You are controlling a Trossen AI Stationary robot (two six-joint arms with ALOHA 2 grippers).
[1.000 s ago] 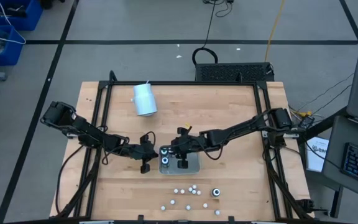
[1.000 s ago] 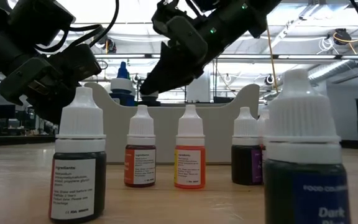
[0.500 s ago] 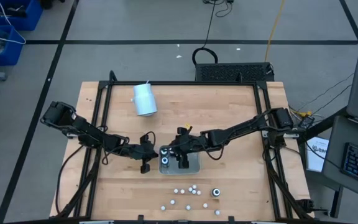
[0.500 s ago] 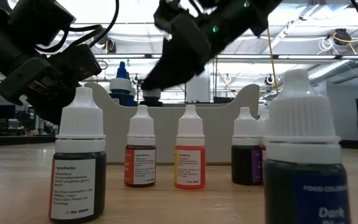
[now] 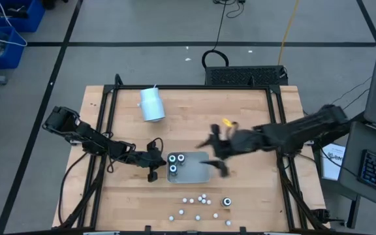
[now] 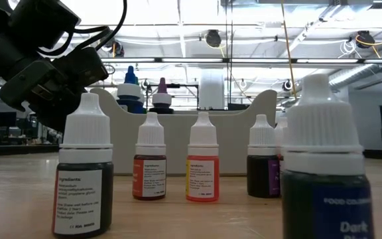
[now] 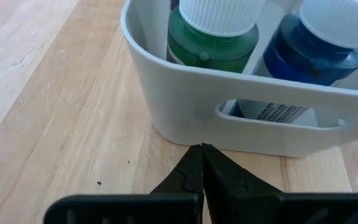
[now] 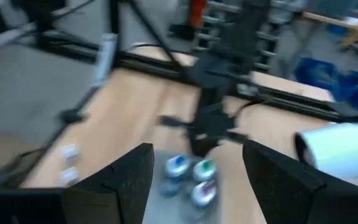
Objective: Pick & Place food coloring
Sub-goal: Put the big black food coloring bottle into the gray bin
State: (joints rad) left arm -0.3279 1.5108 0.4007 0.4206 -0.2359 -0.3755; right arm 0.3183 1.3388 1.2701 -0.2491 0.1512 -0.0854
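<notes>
Bottles (image 5: 177,163) in tray (image 5: 198,173), loose bottles (image 5: 201,200) in front, cylinder (image 5: 151,104) behind.

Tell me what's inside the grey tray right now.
Three bottles stand in the grey tray: a green bottle, a blue bottle and a third. The tray wall hides their bases.

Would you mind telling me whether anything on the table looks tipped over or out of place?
The large white cylinder lies on its side near the table's far edge. The loose food coloring bottles near the front stand upright, scattered; those in the tray look orderly.
</notes>
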